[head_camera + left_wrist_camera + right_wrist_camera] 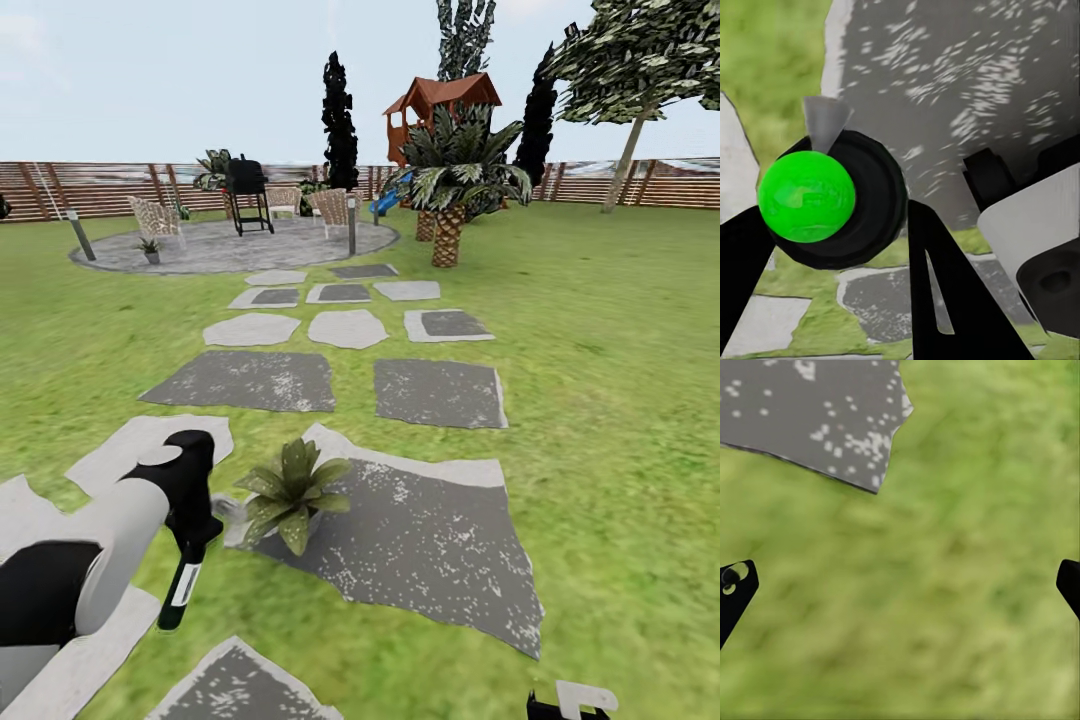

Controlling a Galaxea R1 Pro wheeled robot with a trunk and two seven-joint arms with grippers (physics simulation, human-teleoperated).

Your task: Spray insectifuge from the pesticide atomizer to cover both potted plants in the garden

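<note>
Right now the left hand [185,570] is clamped on the pesticide atomizer [186,585], held upright, just left of the near potted plant [290,492]; the right hand's [900,585] fingers stand apart over grass [945,607].

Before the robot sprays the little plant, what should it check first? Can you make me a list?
1. Atomizer held by the left gripper: ok, a finger sits on each side of it.
2. Near potted plant close enough: ok, it stands right beside the bottle, on the stepping stone.
3. Nozzle aimed at the leaves: cannot tell, the bottle is held upright and its tip is unclear.
4. Right gripper out of the way: ok, it is open over the grass.
5. Second potted plant in reach: not ok, it sits far off on the patio.
</note>
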